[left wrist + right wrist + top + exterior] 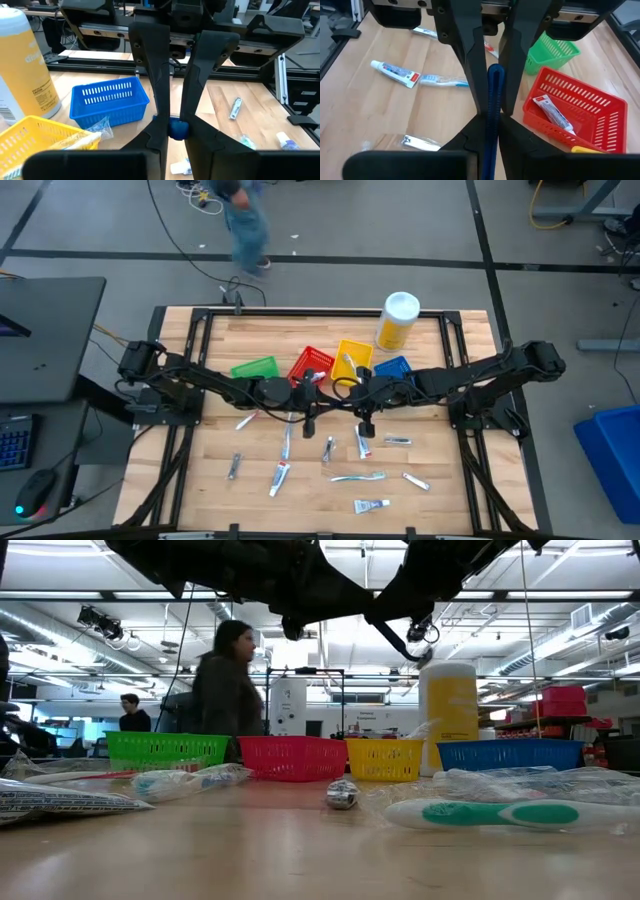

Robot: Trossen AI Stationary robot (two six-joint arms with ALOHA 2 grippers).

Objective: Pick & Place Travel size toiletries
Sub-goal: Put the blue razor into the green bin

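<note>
Both grippers meet tip to tip above the table's middle, just in front of the bins: my left gripper (326,406) (175,132) comes from the left, my right gripper (349,406) (491,119) from the right. Between them is a slim blue stick-shaped toiletry (493,95), and both are shut on it. Several other toiletries lie flat on the near half of the table: white tubes (280,477) (372,505), a teal toothbrush (355,477) (500,813) and wrapped items (398,441). One tube (552,112) lies in the red bin (312,363). My left gripper pinches the blue stick's end (178,129) between its two fingertips, coming level from the table's left. I see the stick end-on here, lifted clear of the table. My right gripper pinches the same stick (491,125) between its two fingers, slanting down from the table's right. The stick lies along the fingers and runs back between them; its far end (495,70) reaches the left gripper's fingers.
A row of bins stands behind the grippers: green (255,368), red, yellow (352,358) with a wrapped item inside, and blue (393,367). A tall yellow bottle (398,320) stands by the far edge. A person (245,220) walks beyond the table. Black frame rails edge the table.
</note>
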